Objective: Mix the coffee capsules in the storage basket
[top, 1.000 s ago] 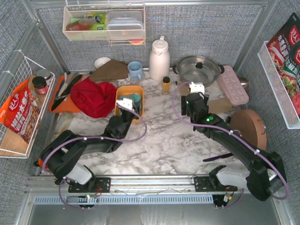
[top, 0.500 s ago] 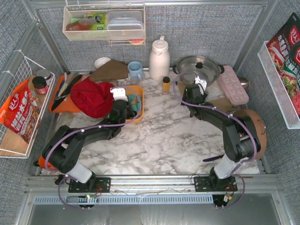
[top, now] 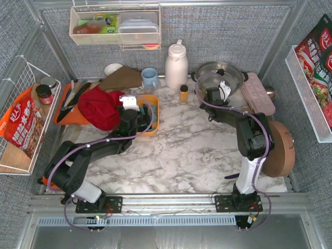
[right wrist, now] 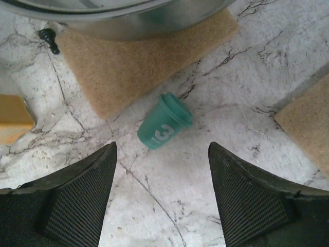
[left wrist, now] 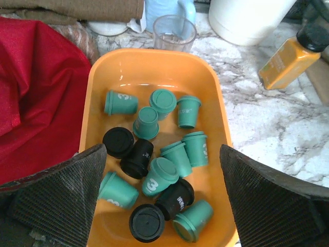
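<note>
The orange-yellow storage basket [left wrist: 149, 67] holds several coffee capsules lying jumbled, mostly teal [left wrist: 185, 110] with a few black ones [left wrist: 136, 157]. My left gripper [left wrist: 161, 150] hangs just above the basket's near half. It is open wide, a finger on each side of the pile, holding nothing. In the top view it covers the basket's [top: 154, 124] left part. One teal capsule [right wrist: 164, 122] lies on its side on the marble by a cork mat, just beyond my right gripper [right wrist: 162, 147]. That gripper is open and empty.
A red cloth [left wrist: 36, 92] lies left of the basket. A clear cup [left wrist: 175, 32] and an amber bottle [left wrist: 288, 62] stand behind it. A steel pot [top: 220, 75] on a cork mat [right wrist: 139, 56], a white jug [top: 176, 65] and a pink egg tray [top: 258, 93] line the back.
The left gripper has opened wide over the basket and shifted slightly left and back. The right arm has stretched farther back toward the pot, still open.
</note>
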